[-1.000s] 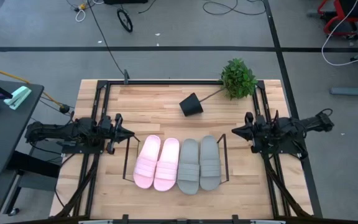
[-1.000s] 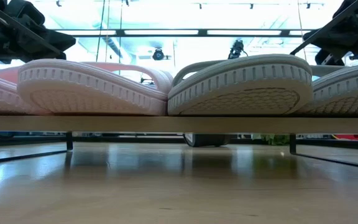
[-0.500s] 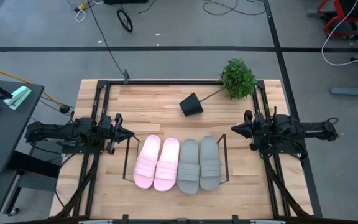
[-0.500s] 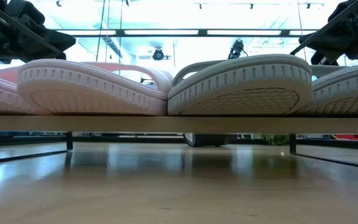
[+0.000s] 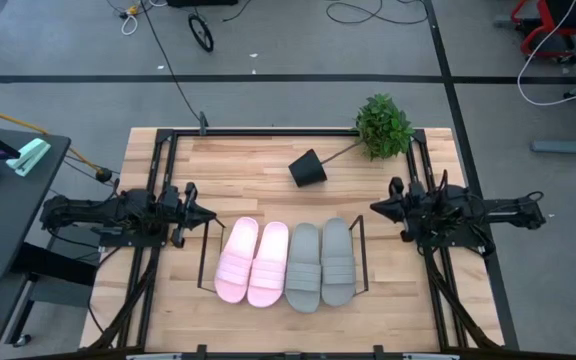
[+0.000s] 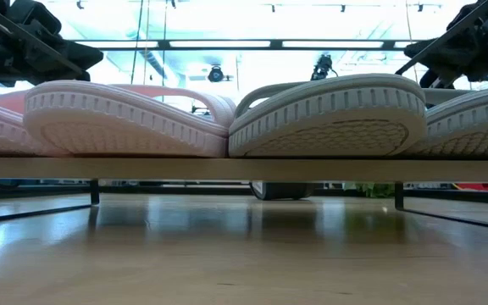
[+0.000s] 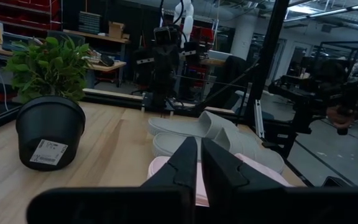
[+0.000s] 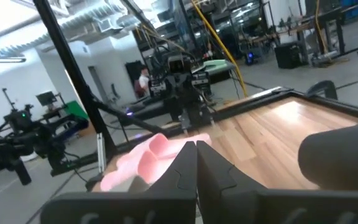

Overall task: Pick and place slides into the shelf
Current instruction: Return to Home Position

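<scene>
Little has changed in the last second. The right arm has settled its rear joints slightly farther out past the table edge, and the right gripper (image 5: pixel 376 209) has crept a touch toward the far side. The left gripper (image 5: pixel 209 215) sits exactly where it was, just off the left end of the shelf (image 5: pixel 361 255). Each wrist view shows that arm's own fingers pressed together with nothing between them (the left pair leaves only a hairline gap), and both grippers stand apart from the load. The slides have not shifted: the two pink slides (image 5: pixel 240 262) and the two grey slides (image 5: pixel 337 262) lie side by side, touching, between the shelf's wire ends, pink on the left. In the low view their soles rest level. No slide lies loose on the table, so the placing looks finished, and the small right-arm motion reads as settling into rest, not a new reach. The table (image 5: pixel 248 165) is pale wooden planking framed by black rails (image 5: pixel 158 180). A black plant pot (image 5: pixel 307 168) lies tipped on it, its plant (image 5: pixel 383 126) trailing toward the far right corner, well apart from the shelf. Around the table is grey floor (image 5: pixel 298 90) crossed by dark lines and loose cables (image 5: pixel 363 14).
</scene>
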You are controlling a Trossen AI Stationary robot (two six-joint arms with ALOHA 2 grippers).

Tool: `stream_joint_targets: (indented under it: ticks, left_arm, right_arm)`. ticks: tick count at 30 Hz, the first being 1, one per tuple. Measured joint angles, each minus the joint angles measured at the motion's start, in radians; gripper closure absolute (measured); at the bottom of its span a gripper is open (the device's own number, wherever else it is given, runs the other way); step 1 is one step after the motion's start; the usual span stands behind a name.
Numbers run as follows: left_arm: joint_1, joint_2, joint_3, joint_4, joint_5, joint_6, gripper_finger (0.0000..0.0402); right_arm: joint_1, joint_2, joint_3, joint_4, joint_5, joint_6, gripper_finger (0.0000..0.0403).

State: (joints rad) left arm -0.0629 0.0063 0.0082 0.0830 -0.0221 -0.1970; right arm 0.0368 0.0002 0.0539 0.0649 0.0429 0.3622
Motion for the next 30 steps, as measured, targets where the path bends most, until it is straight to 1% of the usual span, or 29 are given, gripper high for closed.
stream_joint_targets:
  ticks: [5, 18, 30]
  left_arm:
    - [0.0, 0.0, 0.0, 0.0, 0.0, 0.0, 0.0378]
    - [0.0, 0.0, 0.0, 0.0, 0.0, 0.001, 0.0361]
    - [0.0, 0.0, 0.0, 0.0, 0.0, 0.001, 0.0377]
  right_arm:
    - [0.0, 0.0, -0.011, 0.001, -0.031, 0.002, 0.0403]
    - [0.0, 0.0, -0.011, 0.0, -0.063, -0.049, 0.0403]
    - [0.0, 0.0, -0.011, -0.052, -0.084, -0.132, 0.0403]
